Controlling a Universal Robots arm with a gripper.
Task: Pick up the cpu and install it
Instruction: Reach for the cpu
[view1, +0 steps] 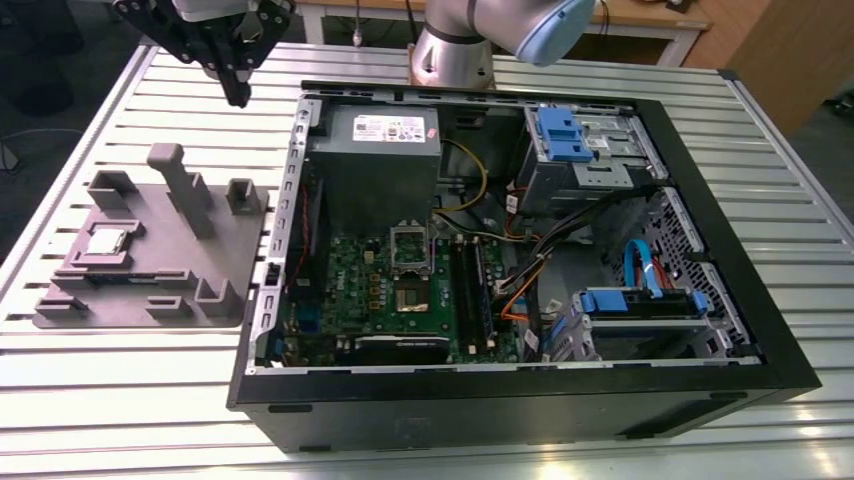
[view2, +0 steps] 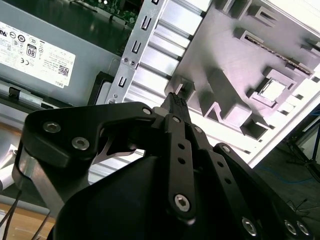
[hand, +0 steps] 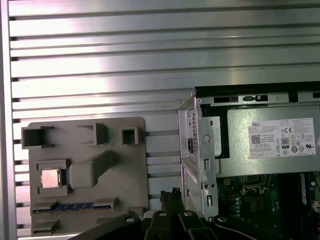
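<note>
My black gripper hangs closed and empty, well apart from the small silver-grey square cpu. It lies flat in a recess of the grey plastic plate, I think so that it cannot slide.

Exterior view's top edge crops the pincer.

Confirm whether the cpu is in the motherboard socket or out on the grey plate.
Out: the cpu lies flat in a recess of the grey plate, outside the case; the gripper hangs clear of it.
</note>
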